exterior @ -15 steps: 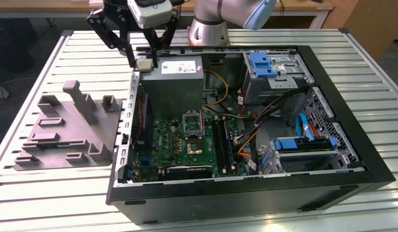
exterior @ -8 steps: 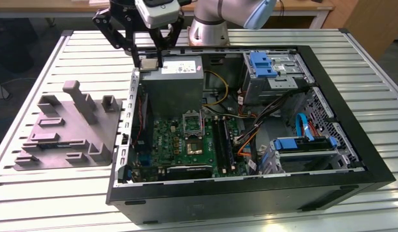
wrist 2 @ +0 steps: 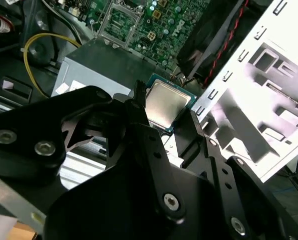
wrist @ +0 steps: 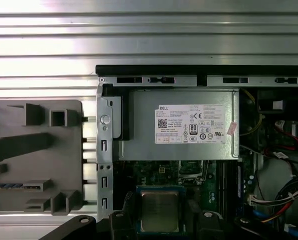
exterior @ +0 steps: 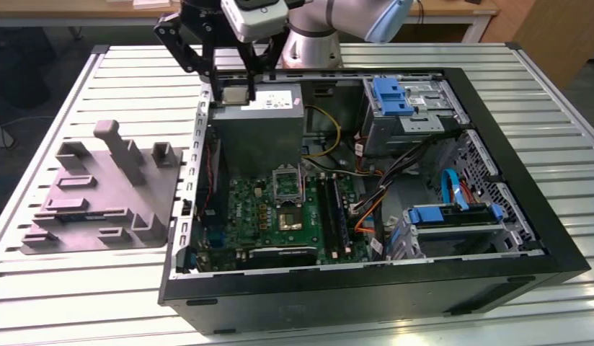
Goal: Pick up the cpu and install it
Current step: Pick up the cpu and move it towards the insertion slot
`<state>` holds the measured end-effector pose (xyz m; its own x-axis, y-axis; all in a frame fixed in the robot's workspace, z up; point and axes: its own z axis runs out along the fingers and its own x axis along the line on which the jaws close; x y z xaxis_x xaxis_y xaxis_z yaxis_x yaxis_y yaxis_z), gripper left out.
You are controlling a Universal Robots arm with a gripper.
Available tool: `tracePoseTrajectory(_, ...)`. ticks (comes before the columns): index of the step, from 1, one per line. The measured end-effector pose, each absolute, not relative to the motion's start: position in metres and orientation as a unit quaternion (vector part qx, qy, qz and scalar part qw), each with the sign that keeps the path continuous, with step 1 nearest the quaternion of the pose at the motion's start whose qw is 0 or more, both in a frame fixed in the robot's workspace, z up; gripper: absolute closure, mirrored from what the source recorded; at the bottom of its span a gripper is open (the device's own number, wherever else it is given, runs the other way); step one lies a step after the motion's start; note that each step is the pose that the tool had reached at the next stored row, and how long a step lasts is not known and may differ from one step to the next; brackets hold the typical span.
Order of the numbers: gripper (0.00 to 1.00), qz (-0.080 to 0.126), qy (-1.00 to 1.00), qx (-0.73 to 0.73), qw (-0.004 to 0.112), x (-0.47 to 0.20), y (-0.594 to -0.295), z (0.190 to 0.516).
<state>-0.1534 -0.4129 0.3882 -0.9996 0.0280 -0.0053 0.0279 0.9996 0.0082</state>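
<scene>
the end effector (wrist 2: 164, 111) is clamped on the cpu (wrist 2: 163, 102), a finger on each of two opposite edges, its silver top showing in both wrist views. it hangs in the air over the power supply (wrist: 181, 125) at the back of the open computer case (exterior: 374, 295). pickup looks done. the install isn't: the metal-framed socket (wrist 2: 120, 22) on the motherboard (exterior: 277, 216) lies apart from the chip. the grey tray (exterior: 95, 194) sits on the worktop (exterior: 66, 303). the supply carries a white printed label (wrist: 191, 124).
</scene>
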Motion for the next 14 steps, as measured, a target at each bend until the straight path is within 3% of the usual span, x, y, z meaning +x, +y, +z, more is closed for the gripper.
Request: tracePoseTrajectory(14,0.53,0.003,1.0,0.014,0.003,-0.1509,-0.4156,0.388)
